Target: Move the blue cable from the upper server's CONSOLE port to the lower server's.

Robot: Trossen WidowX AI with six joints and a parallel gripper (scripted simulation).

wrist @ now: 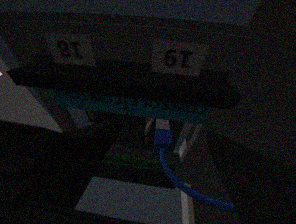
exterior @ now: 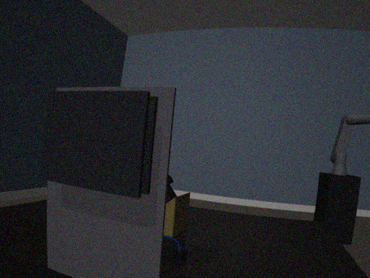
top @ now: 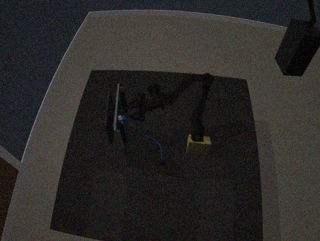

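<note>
The blue plug with a pale front end (top: 122,118) (wrist: 162,138) is at the equipment face, its pale end just beside a teal strip with dark lettering (wrist: 132,109). Whether it is fully seated in a port is too dim to tell. The black claw (top: 135,110) (wrist: 162,129) stands with its fingers wide apart, gripping nothing; in the wrist view the plug appears in the gap between them, nearer the right edge of the picture than the left. From above, the claw is near the plug, on the arm's side of it.

A thin blue cable (top: 158,142) (exterior: 173,238) (wrist: 175,179) curves away from the plug and down towards the dark bench (top: 159,202) (exterior: 254,255). Above the strip in the wrist view, two pale labels, "18" (wrist: 70,49) and "19" (wrist: 179,57), show upside down. Dark flat server boxes (exterior: 98,141) project from an upright grey panel (top: 117,103) (exterior: 108,245). Farther out, the black arm (top: 198,115) rises from a yellow block (top: 199,147) (exterior: 176,214), well apart from the panel.
</note>
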